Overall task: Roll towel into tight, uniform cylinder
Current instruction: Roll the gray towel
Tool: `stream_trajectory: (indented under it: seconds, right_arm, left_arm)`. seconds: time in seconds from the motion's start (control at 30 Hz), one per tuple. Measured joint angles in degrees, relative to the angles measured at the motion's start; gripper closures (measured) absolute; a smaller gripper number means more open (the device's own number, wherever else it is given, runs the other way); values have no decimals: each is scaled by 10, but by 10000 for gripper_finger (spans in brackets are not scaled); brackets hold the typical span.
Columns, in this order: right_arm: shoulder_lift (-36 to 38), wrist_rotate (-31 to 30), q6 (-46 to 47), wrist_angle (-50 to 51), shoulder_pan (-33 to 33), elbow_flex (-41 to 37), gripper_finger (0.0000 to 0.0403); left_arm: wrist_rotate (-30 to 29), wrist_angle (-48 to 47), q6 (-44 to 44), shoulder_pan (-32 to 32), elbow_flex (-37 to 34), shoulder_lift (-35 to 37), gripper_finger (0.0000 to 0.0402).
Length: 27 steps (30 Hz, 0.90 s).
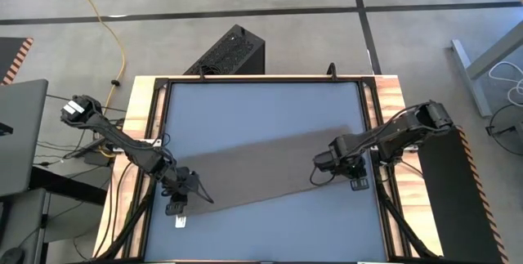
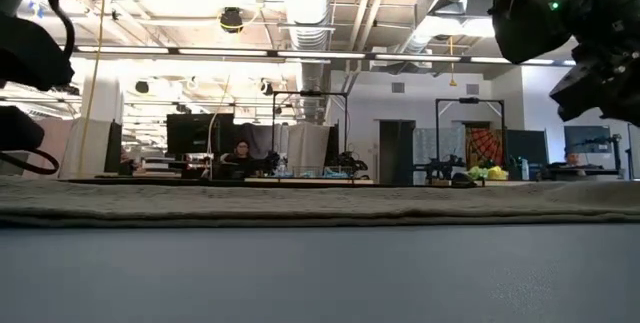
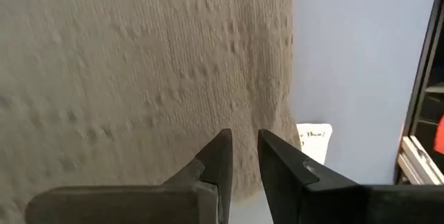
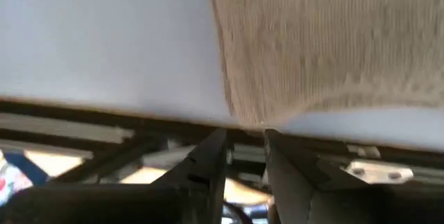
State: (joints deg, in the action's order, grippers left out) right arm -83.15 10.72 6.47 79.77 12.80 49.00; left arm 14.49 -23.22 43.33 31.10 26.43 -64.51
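Lying flat as a slanted strip across the surface (image 1: 261,109), towel (image 1: 270,170) unrolled, left claw (image 1: 181,184) and right claw (image 1: 337,166) narrowly parted at opposite ends, holding nothing; next, probably gripping one end to start rolling.

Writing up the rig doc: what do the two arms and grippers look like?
Both arms are dark, nearly black, jointed links with black cables trailing from their bases. The left gripper and right gripper each have two dark, tapered wedge-shaped fingers. No markings are legible on either. The left arm's base end carries a small pale patch.
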Motion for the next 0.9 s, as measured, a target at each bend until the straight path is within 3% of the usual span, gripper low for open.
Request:
stream_trajectory:
  seconds: [0.13,0.33,0.47,0.67,0.9]
  right_arm:
    - [8,0,-4,17,-17,27,275]
    - [30,-4,-14,-157,-62,33,284]
    - [19,-70,-50,-224,-104,33,285]
    - [6,-85,-100,-250,-180,32,285]
    - [3,-94,-100,-250,-253,32,285]
  left_arm:
    - [-36,6,-45,-19,17,0,344]
    - [-103,36,-101,-45,14,-18,346]
    - [-107,31,-122,-72,5,-54,355]
    - [-97,19,-146,-119,7,-97,378]
    - [-162,2,-204,-204,8,-103,400]
